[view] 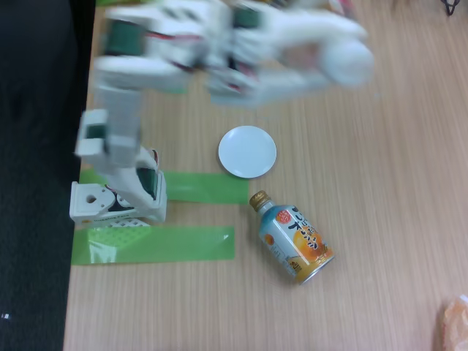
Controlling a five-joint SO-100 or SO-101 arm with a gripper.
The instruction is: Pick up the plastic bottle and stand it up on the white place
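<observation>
White and badly blurred, the arm (219, 51) stretches across the far part of the fixed view, its gripper (344, 58) smeared at the right end so that whether its fingers are apart or clamped on anything cannot be told. Nearer, the white place (247, 151) sits bare on the wooden table (380, 219), with the orange-and-blue metal bottle (294, 238) lying on its side just nearer and the green tape strips (153, 245) to the left.

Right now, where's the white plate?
Fixed view: the white plate sits mid-table, empty, just above the right end of the upper green tape strip and above the lying orange-and-blue bottle, touching only the tape.
</observation>
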